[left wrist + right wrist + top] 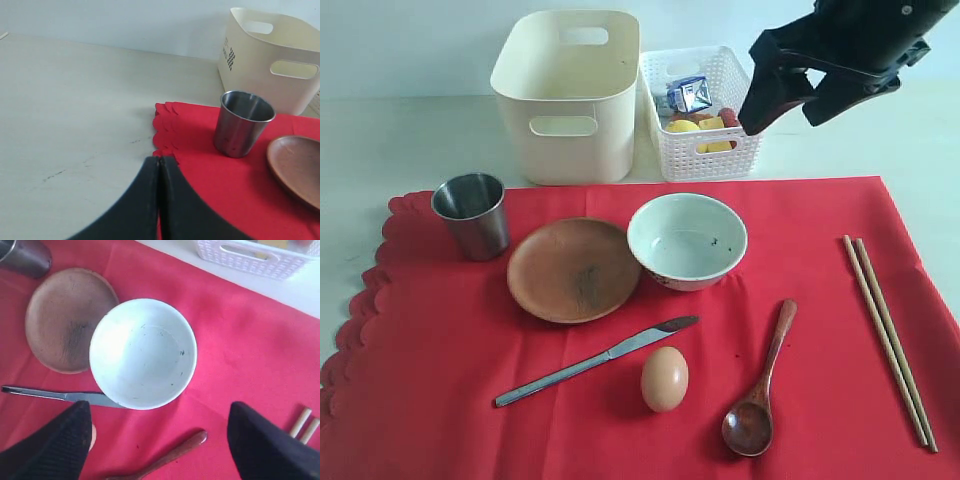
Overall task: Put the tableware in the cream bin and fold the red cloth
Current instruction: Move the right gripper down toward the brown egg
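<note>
Right wrist view looks straight down between the two black fingers (55, 450) of the right hand (785, 118), which are spread wide, holding nothing and touching nothing. The white ceramic bowl (686, 240) sits upright below the gap. In the exterior view that hand hangs in the air toward the far right corner of the bench (380, 140), tilted downward in front of the white lattice basket (705, 115) and well above the red cloth (820, 300). The left hand (160, 167) shows only in its own wrist view. Its fingers are pressed together along their length with nothing between them, and their tips hang well above the bench, clear of the cloth, whose scalloped edge shows beyond them. The cloth lies flat and unfolded over the near part of the bench. The steel cup (470, 213) stands upright near the cloth's far scalloped corner, with the round brown wooden plate (573, 270) just beside it and the bowl close against the plate's other side. Nearer the bench's front edge the steel knife (595, 360) lies slanted, with an egg (664, 378) just beside its blade and the dark wooden spoon (760, 385) next along. The pair of wooden chopsticks (887, 335) lies side by side near the cloth's right edge. The cream bin (567, 95) stands off the cloth toward the bench's far edge, just beside the basket.
</note>
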Controlling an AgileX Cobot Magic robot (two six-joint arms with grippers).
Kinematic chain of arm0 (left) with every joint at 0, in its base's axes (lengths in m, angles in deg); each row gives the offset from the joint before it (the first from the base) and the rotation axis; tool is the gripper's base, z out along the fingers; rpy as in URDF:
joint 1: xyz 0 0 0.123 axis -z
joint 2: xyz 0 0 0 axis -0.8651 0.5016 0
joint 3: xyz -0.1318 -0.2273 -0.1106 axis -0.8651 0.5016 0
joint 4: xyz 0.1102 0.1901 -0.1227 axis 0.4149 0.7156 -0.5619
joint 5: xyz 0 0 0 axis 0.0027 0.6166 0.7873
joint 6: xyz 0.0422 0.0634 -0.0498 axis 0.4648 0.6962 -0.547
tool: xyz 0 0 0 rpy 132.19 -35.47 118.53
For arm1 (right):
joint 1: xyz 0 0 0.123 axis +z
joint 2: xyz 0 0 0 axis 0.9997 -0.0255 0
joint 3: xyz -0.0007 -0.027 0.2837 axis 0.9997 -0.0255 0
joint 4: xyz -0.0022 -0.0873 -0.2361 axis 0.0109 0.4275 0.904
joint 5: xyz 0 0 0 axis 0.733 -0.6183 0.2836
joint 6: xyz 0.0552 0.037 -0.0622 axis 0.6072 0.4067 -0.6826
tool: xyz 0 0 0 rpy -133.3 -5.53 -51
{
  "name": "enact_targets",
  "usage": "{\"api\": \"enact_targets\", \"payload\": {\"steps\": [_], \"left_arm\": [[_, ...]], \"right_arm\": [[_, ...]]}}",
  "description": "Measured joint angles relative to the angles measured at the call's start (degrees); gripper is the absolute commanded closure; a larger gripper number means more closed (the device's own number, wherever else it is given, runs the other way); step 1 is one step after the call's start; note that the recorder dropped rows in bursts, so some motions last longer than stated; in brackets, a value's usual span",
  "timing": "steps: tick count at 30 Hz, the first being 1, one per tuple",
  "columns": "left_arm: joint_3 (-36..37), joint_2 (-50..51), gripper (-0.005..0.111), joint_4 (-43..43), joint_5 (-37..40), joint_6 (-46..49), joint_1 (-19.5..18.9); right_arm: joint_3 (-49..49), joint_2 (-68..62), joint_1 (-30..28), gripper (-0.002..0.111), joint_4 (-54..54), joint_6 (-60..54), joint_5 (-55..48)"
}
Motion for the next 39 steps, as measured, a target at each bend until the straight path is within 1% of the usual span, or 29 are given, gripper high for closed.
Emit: {"api": "enact_targets", "payload": {"steps": [4,13,21,32,39], "left_arm": [[0.0,0.0,0.107,0.0,0.0,0.0,0.0],[0.0,0.0,0.107,0.0,0.0,0.0,0.0],[0.0,0.0,0.107,0.0,0.0,0.0,0.0],[0.0,0.0,0.107,0.0,0.0,0.0,0.0],[0.0,0.0,0.107,0.0,0.0,0.0,0.0]], "right_arm": [[-4.4,3.5,0.8,0.037,0.8,-0.2,2.4],[-10.8,7.8,10.9,0.037,2.4,-0.3,5.0],[-17.4,7.9,17.9,0.037,7.8,4.2,9.9],[-22.4,7.9,25.3,0.037,8.9,8.6,16.2],[-23.5,7.6,28.5,0.037,8.9,9.3,18.5]]}}
